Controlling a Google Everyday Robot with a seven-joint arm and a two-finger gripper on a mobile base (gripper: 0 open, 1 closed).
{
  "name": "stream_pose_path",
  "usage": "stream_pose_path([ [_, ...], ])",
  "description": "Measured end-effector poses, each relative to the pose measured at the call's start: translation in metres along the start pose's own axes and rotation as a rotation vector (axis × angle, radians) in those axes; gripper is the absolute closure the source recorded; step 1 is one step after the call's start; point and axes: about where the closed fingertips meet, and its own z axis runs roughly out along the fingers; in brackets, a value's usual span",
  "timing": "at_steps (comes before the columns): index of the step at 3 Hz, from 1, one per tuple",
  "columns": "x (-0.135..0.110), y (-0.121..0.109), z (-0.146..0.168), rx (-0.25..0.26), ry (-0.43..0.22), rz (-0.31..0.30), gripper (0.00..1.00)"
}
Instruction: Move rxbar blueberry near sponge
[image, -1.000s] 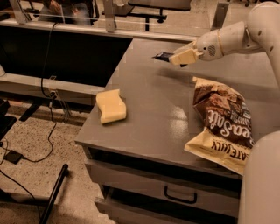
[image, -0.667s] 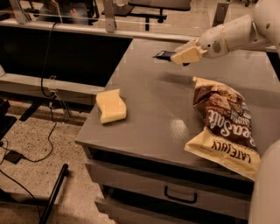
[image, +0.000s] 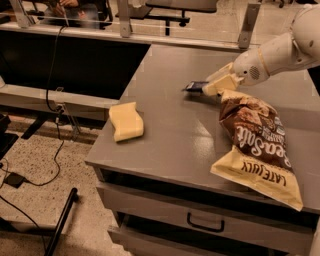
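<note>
Now the gripper (image: 210, 88) is reaching in from the right over the far middle of the grey table (image: 175, 145), its cream fingers (image: 221, 82) clamping the rxbar blueberry (image: 195, 86). The dark bar is sticking out leftward from the fingers, lying flat and low over the table top with a shadow just beneath it. The sponge (image: 126, 121) is lying well apart from the bar, right along the table's left edge and nearer the front. Between sponge and bar a broad band of bare table top is lying open. On the right, a brown and cream chip bag (image: 257, 142) is sprawling from just under the fingers down to the front edge, taking up most of that side. Whether the bag is sealed I cannot tell. Under the table top a drawer (image: 200, 220) with a dark handle is sitting closed, hiding its contents.
</note>
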Motion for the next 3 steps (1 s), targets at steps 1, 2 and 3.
stream_pose_path([
  [1, 0.026, 0.019, 0.017, -0.074, 0.077, -0.067, 1.00],
  [2, 0.029, 0.032, 0.027, -0.133, 0.106, -0.118, 1.00],
  [3, 0.020, 0.029, 0.028, -0.126, 0.102, -0.130, 1.00],
])
